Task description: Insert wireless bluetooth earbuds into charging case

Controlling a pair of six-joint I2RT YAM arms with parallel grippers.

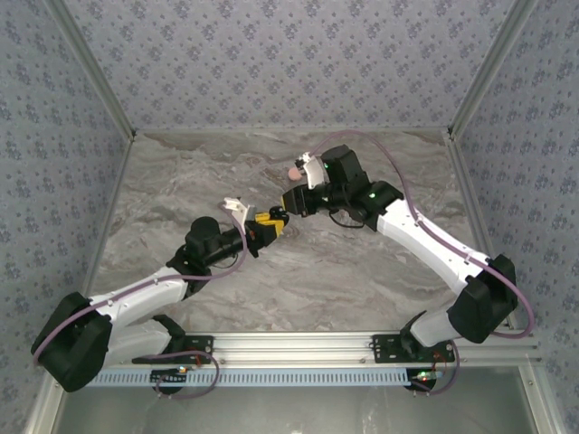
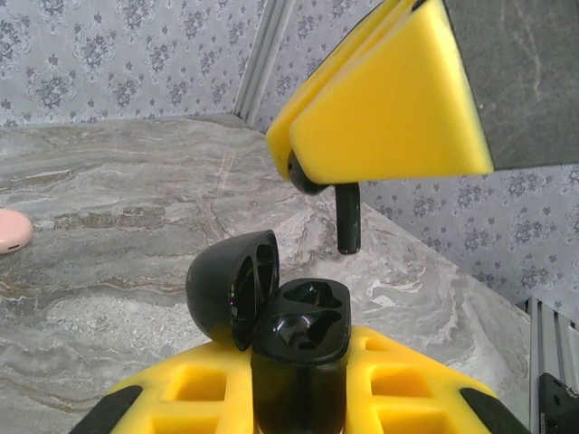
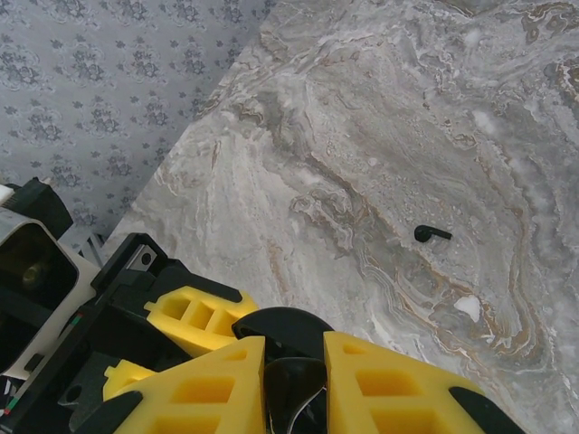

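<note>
Charging case (image 2: 300,348): glossy black, upright, lid (image 2: 231,287) hinged open to left, base clamped in left gripper (image 2: 298,407).
First earbud (image 2: 348,217): black, stem pointing down, pinched in right gripper (image 2: 291,149), just above case, not touching.
Second earbud (image 3: 432,233): black, lying on table (image 3: 362,136).

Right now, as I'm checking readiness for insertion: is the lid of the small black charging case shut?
No, the small black charging case has its rounded lid swung open leftward.
</note>
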